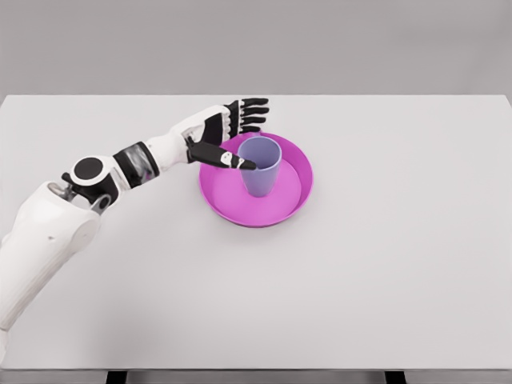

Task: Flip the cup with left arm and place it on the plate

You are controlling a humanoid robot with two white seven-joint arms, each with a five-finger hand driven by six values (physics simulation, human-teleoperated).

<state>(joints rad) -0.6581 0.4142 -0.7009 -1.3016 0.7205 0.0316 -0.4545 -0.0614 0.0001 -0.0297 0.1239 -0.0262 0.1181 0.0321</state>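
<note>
Your left hand (232, 132) sits just left of the lavender cup (261, 166), fingers spread and gripping nothing, thumb reaching across its near rim, while the cup stands upright, mouth up, on the magenta plate (294, 196), so any retreat runs leftward.

Just a big white table (384, 272) in front of me, plain matte top, stretching well past my hand on every side. Behind its far edge there's a flat grey wall (320, 40), no windows or anything on it. Light is soft and even, barely any shadows. Near edge shows a couple of dark legs (117, 377) poking out underneath.
</note>
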